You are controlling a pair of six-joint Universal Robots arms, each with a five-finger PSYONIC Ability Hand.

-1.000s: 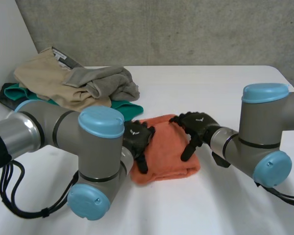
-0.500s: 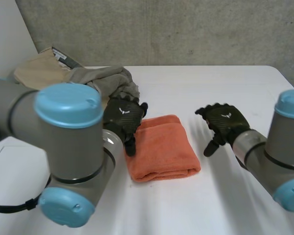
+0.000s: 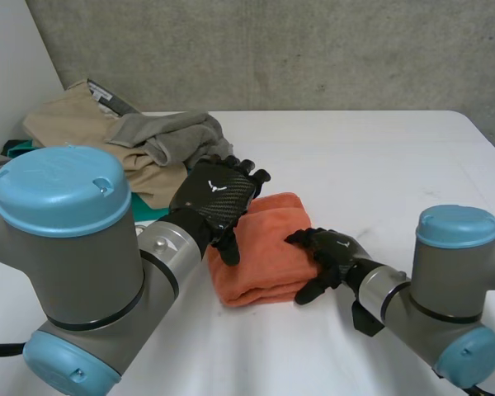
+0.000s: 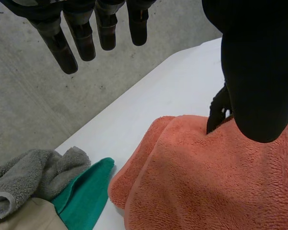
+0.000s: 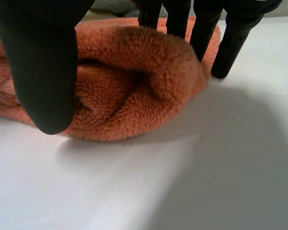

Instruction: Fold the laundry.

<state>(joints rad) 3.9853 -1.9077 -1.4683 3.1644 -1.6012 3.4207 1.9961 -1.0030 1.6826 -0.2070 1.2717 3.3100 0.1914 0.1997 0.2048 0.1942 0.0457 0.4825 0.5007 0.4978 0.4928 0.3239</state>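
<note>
orange towel [image 3: 264, 257] | left hand [image 3: 213, 191] fingers straight above it | right hand [image 3: 337, 250] fingers spread astride its end

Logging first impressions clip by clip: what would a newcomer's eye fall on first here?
A folded orange towel lies in the middle of the white table with both black hands at it. The left hand is open above its far left edge, and the right hand is at its near right corner. Behind, at the table's far left, sits a laundry heap of unfolded tan, grey and green pieces.
</note>
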